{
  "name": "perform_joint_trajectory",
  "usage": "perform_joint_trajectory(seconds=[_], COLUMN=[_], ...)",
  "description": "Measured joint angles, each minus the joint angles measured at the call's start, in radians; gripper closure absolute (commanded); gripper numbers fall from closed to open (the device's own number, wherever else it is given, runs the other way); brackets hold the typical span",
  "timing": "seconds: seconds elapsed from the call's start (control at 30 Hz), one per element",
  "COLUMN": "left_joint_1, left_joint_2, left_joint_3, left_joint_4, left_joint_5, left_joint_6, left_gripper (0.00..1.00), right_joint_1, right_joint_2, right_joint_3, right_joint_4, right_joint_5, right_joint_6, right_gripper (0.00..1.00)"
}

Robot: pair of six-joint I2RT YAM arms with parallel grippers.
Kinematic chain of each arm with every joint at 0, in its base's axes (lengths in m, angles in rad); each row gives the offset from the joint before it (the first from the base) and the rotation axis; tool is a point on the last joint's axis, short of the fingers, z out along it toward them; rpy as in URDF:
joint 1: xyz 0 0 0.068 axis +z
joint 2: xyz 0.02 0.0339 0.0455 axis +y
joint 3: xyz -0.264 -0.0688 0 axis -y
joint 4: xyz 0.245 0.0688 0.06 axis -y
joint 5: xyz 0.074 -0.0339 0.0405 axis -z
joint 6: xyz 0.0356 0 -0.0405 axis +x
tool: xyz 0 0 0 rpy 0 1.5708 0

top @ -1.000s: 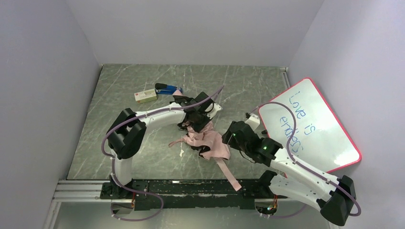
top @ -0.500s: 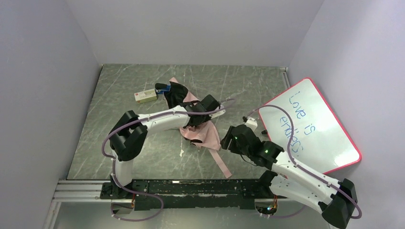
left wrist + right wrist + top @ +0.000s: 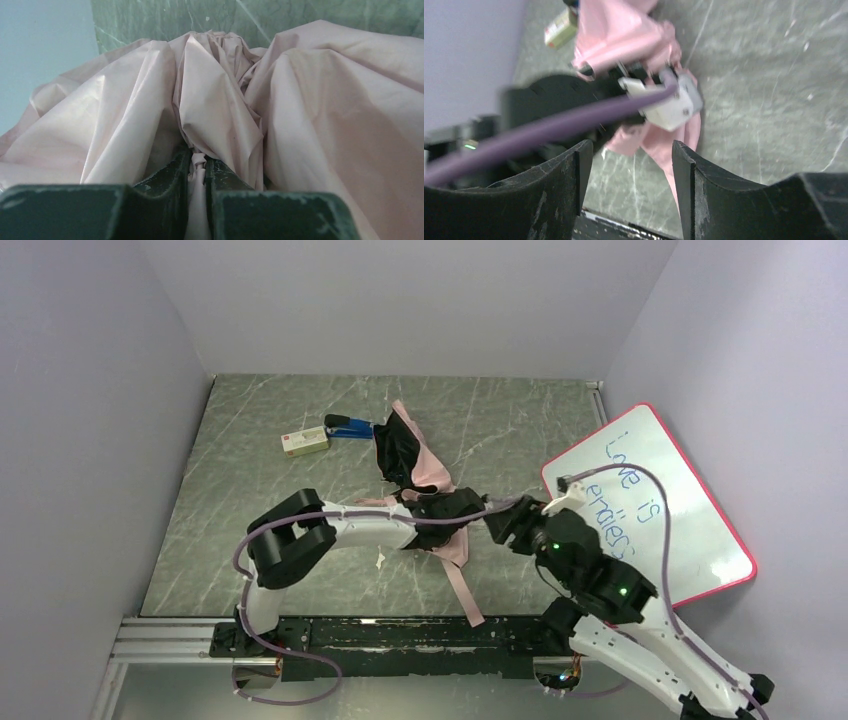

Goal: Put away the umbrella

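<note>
— Where is the umbrella point(image 3: 430, 472)?
— Near the middle of the worktop point(image 3: 230, 490). Its pink fabric is bunched, and the strap point(image 3: 462, 590) trails toward the near edge.
— And the left gripper point(image 3: 198, 165)?
— Its jaws are almost together and pinch a fold of the pink fabric.
— The right gripper point(image 3: 626, 155)?
— It is just beside the left one, jaws apart, with nothing between them.

Grey marble tbl point(image 3: 520, 420) w/ sm. box point(image 3: 304, 442), blue tool point(image 3: 352, 427), umbrella point(image 3: 430, 472)
</note>
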State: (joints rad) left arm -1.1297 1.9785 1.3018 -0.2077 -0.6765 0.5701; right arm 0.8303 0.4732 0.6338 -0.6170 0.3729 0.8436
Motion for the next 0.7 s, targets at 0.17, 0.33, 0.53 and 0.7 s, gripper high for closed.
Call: perform_joint_trajectory(seconds=[0.17, 0.33, 0.53, 0.7], left_joint_1=[-0.047, -0.085, -0.166, -0.225], left_joint_2=[-0.026, -0.116, -0.123, -0.093], left_joint_3=[-0.087, -0.158, -0.201, -0.246], left_joint_4=[0.099, 0.109, 0.121, 0.135], left_joint_5=[-0.079, -0.09, -0.145, -0.18], left_joint_6=[-0.01, -0.104, -0.164, -0.167], left_gripper=[0.82, 0.83, 0.83, 0.84], right_joint_1=[0.0, 0.003, -0.003, -0.002], right_joint_2=[-0.022, 0.036, 0.207, 0.257], right_joint_3=[0.158, 0.296, 0.467, 0.521], right_joint_4=[-0.061, -0.106, -0.108, -0.092], right_joint_5=[0.108, 0.204, 0.359, 0.436], right_joint_6=[-0.053, -0.122, -0.223, -0.297], right_gripper=[0.37, 0.37, 0.36, 0.38])
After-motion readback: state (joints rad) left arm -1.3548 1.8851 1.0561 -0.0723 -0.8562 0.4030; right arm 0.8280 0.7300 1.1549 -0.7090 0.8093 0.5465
